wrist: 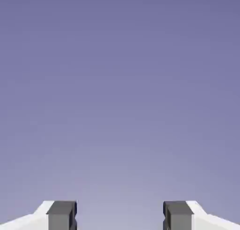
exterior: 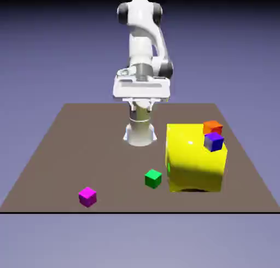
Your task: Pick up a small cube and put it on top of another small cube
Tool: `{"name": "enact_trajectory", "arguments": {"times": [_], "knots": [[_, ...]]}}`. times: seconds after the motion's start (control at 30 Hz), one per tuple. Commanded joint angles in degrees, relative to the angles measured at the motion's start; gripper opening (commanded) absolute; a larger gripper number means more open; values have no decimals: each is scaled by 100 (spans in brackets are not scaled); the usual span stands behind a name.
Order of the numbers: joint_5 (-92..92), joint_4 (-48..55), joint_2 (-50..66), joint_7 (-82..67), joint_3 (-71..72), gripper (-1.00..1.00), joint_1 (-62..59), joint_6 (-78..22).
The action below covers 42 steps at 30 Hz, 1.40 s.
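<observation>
While the white arm is standing folded high over its base at the far side of the brown table, its gripper is hanging wide open and holding nothing; the hand view is showing only plain violet backdrop between the two grey fingertips, so the hand is not pointing at any cube. In the exterior view, the small green cube is sitting flat on the table, well below the hand and nearer the camera, slightly toward the exterior view's right of the arm's column. Being a cube, it is offering no long axis; it is resting turned a little against the table's edges. Just beside it, toward the exterior view's right, a big yellow block is crowding that side, and whether they touch is hard to tell. A blue-purple cube and an orange cube are showing at that block's upper far corner. A magenta cube is lying well apart toward the exterior view's left, near the front edge. Open room is lying on the green cube's left and front sides, so the descent probably needs to keep clear of the yellow block.
</observation>
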Motion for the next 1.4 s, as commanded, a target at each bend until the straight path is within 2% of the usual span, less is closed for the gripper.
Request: {"name": "enact_trajectory", "arguments": {"times": [0.0,1.27,1.37], "knots": [[250,7,136,3,1,0,-65,-163],[9718,263,5278,121,53,0,-2546,-6357],[10152,411,5606,42,161,0,-2509,-6474]]}}
